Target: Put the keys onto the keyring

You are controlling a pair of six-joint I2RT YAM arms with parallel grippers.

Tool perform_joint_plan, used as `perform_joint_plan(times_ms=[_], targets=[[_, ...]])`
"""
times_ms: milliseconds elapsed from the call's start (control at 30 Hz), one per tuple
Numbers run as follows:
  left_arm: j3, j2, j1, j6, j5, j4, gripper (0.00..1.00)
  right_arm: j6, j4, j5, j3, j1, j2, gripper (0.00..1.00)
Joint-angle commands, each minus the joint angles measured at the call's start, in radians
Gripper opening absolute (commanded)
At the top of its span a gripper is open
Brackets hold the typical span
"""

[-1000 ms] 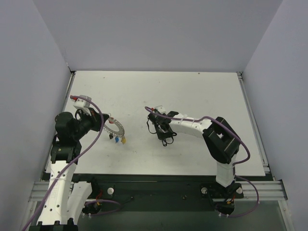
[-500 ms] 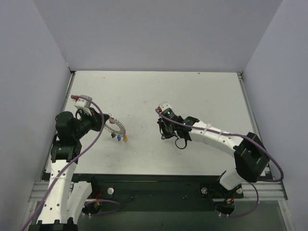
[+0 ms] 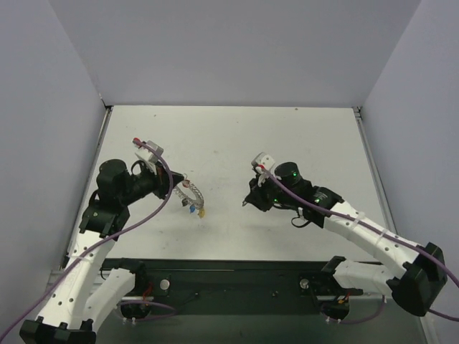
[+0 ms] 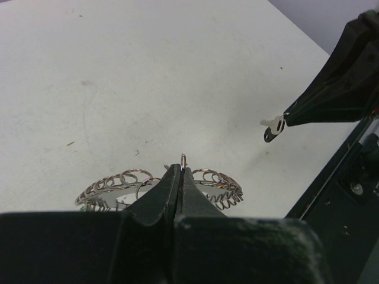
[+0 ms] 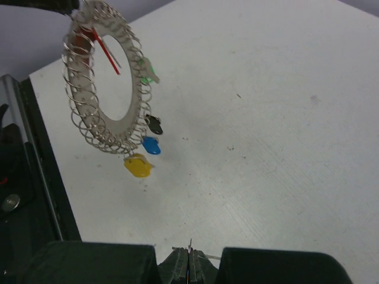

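Silver keyring [image 5: 103, 89] w/ yellow, blue, black, green tags [image 5: 137, 165] | L gripper [image 4: 180, 174] pinched on it, left | R gripper [image 3: 249, 202] clamps black-headed key [image 4: 272, 129], right, apart

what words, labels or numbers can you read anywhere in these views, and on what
No text can be read in any view.
keyring: bare metal, no marking seen.
yellow key head and blue key head: plain, no print seen.
key in the right gripper: too small to tell.

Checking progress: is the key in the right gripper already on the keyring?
No, the key pinched by the right gripper is well apart from the keyring.
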Motion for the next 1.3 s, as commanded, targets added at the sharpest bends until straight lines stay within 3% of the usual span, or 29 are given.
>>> perform_joint_plan(times_ms=[0, 300, 800, 1067, 1267], targets=[[0.067, 0.018, -0.087, 0.034, 0.038, 0.057, 0.0, -0.066, 0.059, -0.27, -0.038, -0.06, -0.125, 0.0], [0.086, 0.036, -0.303, 0.091, 0.066, 0.114, 0.0, -0.153, 0.013, -0.584, 0.004, -0.085, -0.26, 0.0], [0.055, 0.033, -0.575, 0.174, 0.096, 0.284, 0.0, -0.101, -0.015, -1.023, 0.139, -0.114, -0.225, 0.0], [0.032, 0.001, -0.653, 0.229, 0.009, 0.335, 0.0, -0.014, -0.014, -1.065, 0.193, -0.126, -0.164, 0.0], [0.026, -0.018, -0.668, 0.254, -0.036, 0.331, 0.0, -0.014, -0.011, -0.957, 0.183, -0.126, -0.193, 0.0]])
